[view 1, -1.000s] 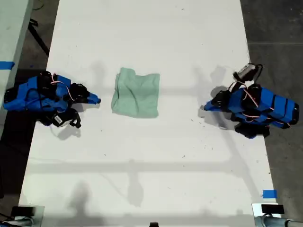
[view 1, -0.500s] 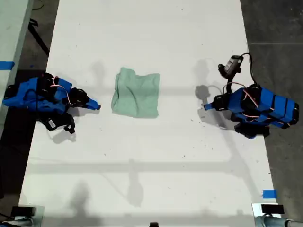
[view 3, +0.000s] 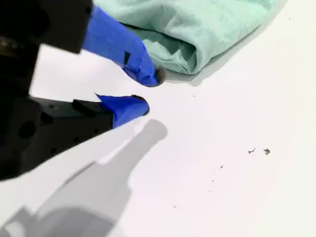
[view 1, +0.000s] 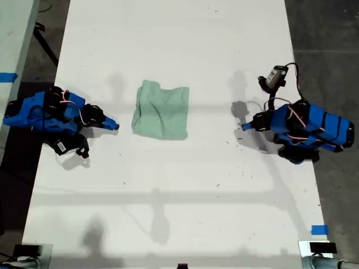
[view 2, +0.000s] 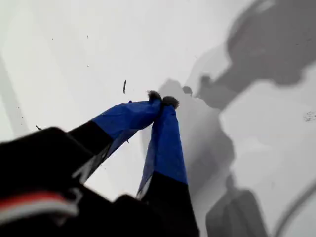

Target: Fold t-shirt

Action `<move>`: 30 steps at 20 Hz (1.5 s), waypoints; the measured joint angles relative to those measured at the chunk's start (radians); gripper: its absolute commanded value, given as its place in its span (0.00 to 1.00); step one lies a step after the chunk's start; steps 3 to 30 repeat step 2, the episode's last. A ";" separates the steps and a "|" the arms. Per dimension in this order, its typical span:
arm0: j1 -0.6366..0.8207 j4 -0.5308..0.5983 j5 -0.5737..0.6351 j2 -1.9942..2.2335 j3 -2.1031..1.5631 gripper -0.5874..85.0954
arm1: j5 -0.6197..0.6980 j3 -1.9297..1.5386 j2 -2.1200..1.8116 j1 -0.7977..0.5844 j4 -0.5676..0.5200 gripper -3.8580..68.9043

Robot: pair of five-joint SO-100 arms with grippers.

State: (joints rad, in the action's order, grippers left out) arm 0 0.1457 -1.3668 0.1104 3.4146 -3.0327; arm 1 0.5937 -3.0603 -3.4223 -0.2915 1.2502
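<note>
Mint-green t-shirt (view 1: 161,110), just one

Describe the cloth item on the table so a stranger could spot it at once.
Start at the long white table with a blue robot arm at each side. Between the arms, nearer the arm on the exterior view's left, lies the pale mint-green cloth t-shirt, folded into a wrinkled, roughly square bundle. It is the only soft, green thing there; my second gripper is just beside its edge.

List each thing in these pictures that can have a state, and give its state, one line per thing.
t-shirt: folded into a compact, rumpled bundle, lying on the table, held by neither gripper.
my first gripper: shut, empty, over bare table.
my second gripper: open, empty, just beside the t-shirt's edge.
table: white, lightly speckled with marks.
</note>
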 measured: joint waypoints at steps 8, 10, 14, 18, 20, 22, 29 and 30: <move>-0.002 0.000 0.000 0.000 0.000 0.10 | 0.000 0.000 0.000 0.000 0.000 0.08; -0.002 0.000 0.000 0.000 0.000 0.10 | 0.000 0.000 0.000 0.000 0.000 0.08; -0.002 0.000 0.000 0.000 0.000 0.10 | 0.000 0.000 0.000 0.000 0.000 0.08; -0.002 0.000 0.000 0.000 0.000 0.10 | 0.000 0.000 0.000 0.000 0.000 0.08; -0.002 0.000 0.000 0.000 0.000 0.10 | 0.000 0.000 0.000 0.000 0.000 0.08; -0.002 0.000 0.000 0.000 0.000 0.10 | 0.000 0.000 0.000 0.000 0.000 0.08; -0.002 0.000 0.000 0.000 0.000 0.10 | 0.000 0.000 0.000 0.000 0.000 0.08; -0.002 0.000 0.000 0.000 0.000 0.10 | 0.000 0.000 0.000 0.000 0.000 0.08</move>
